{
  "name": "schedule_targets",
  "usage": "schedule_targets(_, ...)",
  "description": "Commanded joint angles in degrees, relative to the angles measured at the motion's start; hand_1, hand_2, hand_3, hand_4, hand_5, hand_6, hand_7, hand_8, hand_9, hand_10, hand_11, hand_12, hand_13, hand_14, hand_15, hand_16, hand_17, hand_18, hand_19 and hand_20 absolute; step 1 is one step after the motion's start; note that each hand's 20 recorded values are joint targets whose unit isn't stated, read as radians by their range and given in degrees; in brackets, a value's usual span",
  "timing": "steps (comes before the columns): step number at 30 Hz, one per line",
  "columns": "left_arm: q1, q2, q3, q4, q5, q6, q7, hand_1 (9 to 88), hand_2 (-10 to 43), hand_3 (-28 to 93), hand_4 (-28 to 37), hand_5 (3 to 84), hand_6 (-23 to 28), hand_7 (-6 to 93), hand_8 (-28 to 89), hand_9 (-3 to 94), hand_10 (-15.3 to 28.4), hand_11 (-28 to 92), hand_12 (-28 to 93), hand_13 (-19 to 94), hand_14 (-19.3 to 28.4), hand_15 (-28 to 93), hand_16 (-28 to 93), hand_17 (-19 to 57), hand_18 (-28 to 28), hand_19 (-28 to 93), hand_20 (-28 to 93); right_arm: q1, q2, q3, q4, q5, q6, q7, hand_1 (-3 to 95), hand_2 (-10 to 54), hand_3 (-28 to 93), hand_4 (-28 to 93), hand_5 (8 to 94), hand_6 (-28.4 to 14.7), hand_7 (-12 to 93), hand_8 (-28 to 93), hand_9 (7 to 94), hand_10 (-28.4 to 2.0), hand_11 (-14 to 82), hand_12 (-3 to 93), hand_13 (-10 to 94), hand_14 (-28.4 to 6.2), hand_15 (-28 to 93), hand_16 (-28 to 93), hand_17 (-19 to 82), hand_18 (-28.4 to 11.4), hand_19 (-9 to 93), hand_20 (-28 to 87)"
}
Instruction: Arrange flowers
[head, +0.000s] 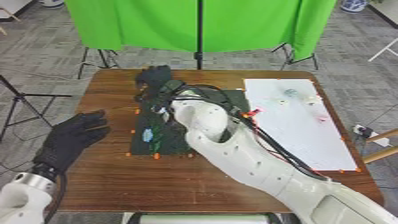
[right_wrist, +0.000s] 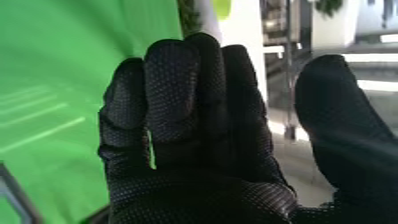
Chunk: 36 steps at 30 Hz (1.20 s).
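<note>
A green cloth (head: 142, 25) hangs behind the brown wooden table (head: 107, 185), where a dark mat (head: 174, 148) lies beside a white sheet (head: 293, 137). Your blue flower (head: 147, 135) rests on the mat among dark green stems, while a red tag shows by the sheet's left edge, close to the cables of your right arm; whether they touch, you can't tell. A pale flower (head: 290, 92) and a pink one (head: 322, 119) lie on the sheet. Beyond the mat's far left corner, your right hand (right_wrist: 209, 125) has its fingers straight and close together, thumb well apart, nothing between them. Your left hand (head: 75, 134), left of the mat, has its fingers extended and is empty too. Watch the loose cables (head: 266, 142) along that right arm: if you draw it back low, they could snag the stems on the mat or drag them off their spot. Those dark stems blend into the mat, so a hasty pinch could take several or crush a bloom.
</note>
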Motion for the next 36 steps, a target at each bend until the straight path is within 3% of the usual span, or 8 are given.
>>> schedule_targets(1, 3.41, -2.33, -1.46, -0.56, 0.01, 0.98, -0.32, 26.6, 6.2, 73, -28.3, 41.3, 6.9, 24.6, -12, 34.6, 15.7, 34, 14, 27, 18.4, 51, -7, -6.4, 23.7, 63, -3, -7.81, 21.58, 12.81, -8.77, 4.70, -0.46, 0.56, 22.6, -3.0, 89, -28, 45.4, -2.1, 34, -22, 47.4, -10.6, 44.5, 23.0, 47, -7.7, 60, 18, 21, -17.1, 70, 36)
schedule_targets(3, 4.31, -2.22, -1.85, -0.91, -0.34, 1.27, 0.21, 26.6, 6.2, 73, -28.3, 41.3, 7.0, 24.5, -12, 34.6, 15.7, 34, 14, 27, 18.4, 51, -7, -6.3, 23.8, 63, -3, -10.91, 26.30, 16.22, -10.78, 5.74, -1.10, 1.58, 22.3, -3.5, 90, -28, 43.6, -2.2, 32, -21, 44.7, -10.7, 42.8, 22.3, 44, -7.6, 58, 17, 20, -17.5, 67, 35)
schedule_targets(9, 4.91, -2.91, -2.90, -1.38, -0.07, 1.09, -0.16, 26.6, 6.2, 73, -28.3, 41.3, 6.9, 24.6, -12, 34.6, 15.6, 34, 14, 27, 18.4, 51, -7, -6.4, 23.8, 63, -3, -22.77, 36.36, 28.41, -14.49, 5.99, -2.38, 4.27, 20.7, -6.1, 89, -28, 36.0, -3.5, 26, -18, 35.0, -10.8, 29.2, 19.9, 30, -9.6, 42, 13, 14, -17.8, 56, 27)
schedule_targets(14, 4.78, -3.00, -3.44, -1.43, 0.06, 1.21, -0.50, 26.6, 6.1, 73, -28.3, 41.3, 6.9, 24.6, -12, 34.6, 15.7, 34, 14, 27, 18.4, 51, -7, -6.3, 23.8, 63, -3, -35.17, 40.83, 39.09, -17.63, 6.01, -2.01, 7.62, 19.9, -7.0, 88, -28, 32.7, -4.1, 22, -15, 31.5, -10.9, 21.9, 21.2, 24, -10.5, 32, 16, 11, -18.1, 53, 23)
schedule_targets(17, 4.90, -2.46, -3.49, -1.46, -0.16, 1.52, -0.12, 26.6, 6.1, 73, -28.3, 41.3, 6.9, 24.7, -12, 34.7, 15.7, 34, 14, 27, 18.3, 51, -7, -6.4, 23.8, 63, -3, -39.99, 41.70, 43.13, -17.96, 4.26, -2.33, 9.47, 19.9, -7.4, 88, -28, 31.4, -4.5, 21, -15, 30.0, -11.8, 20.3, 21.3, 23, -10.4, 30, 17, 10, -18.2, 52, 22)
schedule_targets(27, 4.23, -2.52, -3.16, -1.22, -0.02, 1.13, -0.66, 26.5, 6.1, 73, -28.3, 41.3, 6.9, 24.7, -12, 34.6, 15.6, 34, 14, 27, 18.4, 51, -7, -6.3, 23.8, 63, -3, -46.49, 43.25, 46.60, -15.12, 3.12, -2.81, 13.39, 21.9, -8.2, 88, -28, 33.3, -4.1, 23, -15, 32.7, -10.7, 23.2, 21.8, 28, -9.1, 34, 19, 10, -18.3, 52, 22)
schedule_targets(34, 4.11, -2.85, -3.20, -1.33, 0.23, 0.94, -0.91, 26.5, 6.1, 73, -28.3, 41.4, 7.0, 24.5, -12, 34.6, 15.7, 34, 14, 27, 18.4, 51, -7, -6.4, 23.8, 63, -3, -44.97, 42.93, 44.57, -11.07, 3.89, -3.43, 15.13, 23.2, -8.3, 89, -28, 34.5, -3.8, 27, -17, 33.9, -9.9, 29.8, 22.1, 33, -8.0, 41, 17, 11, -18.3, 53, 21)
schedule_targets(36, 4.56, -2.12, -3.18, -1.39, -0.27, 1.39, -0.48, 26.6, 6.1, 73, -28.3, 41.4, 7.0, 24.5, -12, 34.6, 15.7, 34, 14, 27, 18.4, 51, -7, -6.4, 23.8, 63, -3, -44.19, 42.85, 43.35, -9.71, 4.41, -1.34, 15.10, 24.0, -8.4, 89, -28, 34.6, -3.2, 29, -19, 34.1, -10.1, 32.7, 21.9, 36, -7.4, 45, 16, 12, -18.4, 54, 21)
